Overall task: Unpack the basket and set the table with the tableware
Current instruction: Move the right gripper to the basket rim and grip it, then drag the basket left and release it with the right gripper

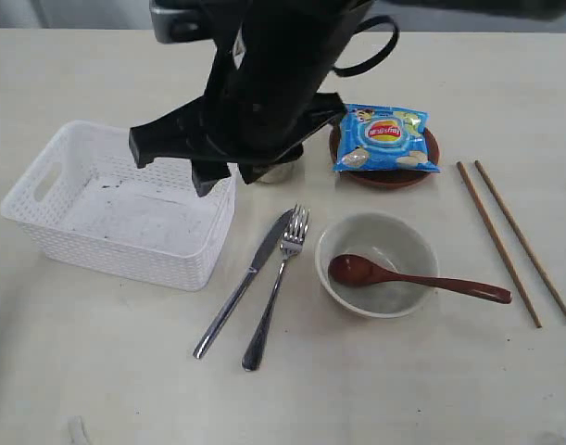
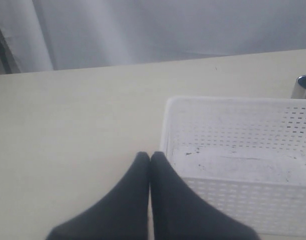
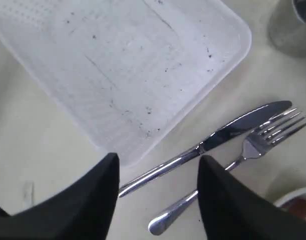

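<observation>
The pale bench (image 1: 97, 371) carried everything. On its left part sat the white basket (image 1: 125, 255), upright, its perforated walls clean and its floor marked with dark scuffs. Above the basket's right end hung a black arm that reached in from the far side, bearing the right tool (image 3: 158, 170). Its two fingers stood well apart with nothing between them, so it was released. In the right wrist view the cutlery handles and a basket corner lay below it.

The left tool (image 2: 148, 157) was clenched, finger against finger, gripping nothing. It was well short of the basket, high above the bench.

Right of the basket lay the tableware. The cream bowl (image 1: 398, 246) stood upright near the middle. Behind it the brown plate (image 1: 386, 179) lay almost covered by the blue chip bag (image 1: 386, 137) resting on it. The chopsticks (image 1: 499, 246) lay on the far right, side by side but apart, running from back to front. The knife (image 1: 244, 284) and fork (image 1: 274, 292) lay between basket and bowl. Their tips were touching or nearly so and their handles spread toward the front. The red-brown spoon (image 1: 357, 271) rested in the bowl, its handle over the rim and out to the right. The steel cup (image 2: 304, 86) stood just past the basket's far right corner, largely hidden by the arm in the exterior view.
</observation>
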`<state>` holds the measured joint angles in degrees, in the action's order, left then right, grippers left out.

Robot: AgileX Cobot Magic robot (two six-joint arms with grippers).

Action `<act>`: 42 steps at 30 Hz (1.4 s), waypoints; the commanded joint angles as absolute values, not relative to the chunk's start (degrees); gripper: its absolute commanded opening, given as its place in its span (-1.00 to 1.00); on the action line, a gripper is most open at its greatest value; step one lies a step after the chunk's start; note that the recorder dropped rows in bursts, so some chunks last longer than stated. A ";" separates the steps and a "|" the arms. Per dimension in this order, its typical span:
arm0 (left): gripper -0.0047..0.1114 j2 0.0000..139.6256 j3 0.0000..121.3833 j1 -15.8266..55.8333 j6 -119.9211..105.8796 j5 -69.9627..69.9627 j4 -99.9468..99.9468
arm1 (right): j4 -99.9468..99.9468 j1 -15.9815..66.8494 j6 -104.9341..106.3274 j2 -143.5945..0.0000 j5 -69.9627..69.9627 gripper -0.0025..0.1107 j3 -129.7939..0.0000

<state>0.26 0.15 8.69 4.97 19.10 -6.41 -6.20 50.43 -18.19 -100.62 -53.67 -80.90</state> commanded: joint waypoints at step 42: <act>-0.92 0.00 0.00 8.54 4.88 18.68 -5.78 | -6.05 46.82 -35.72 -135.73 -43.24 -0.96 -117.97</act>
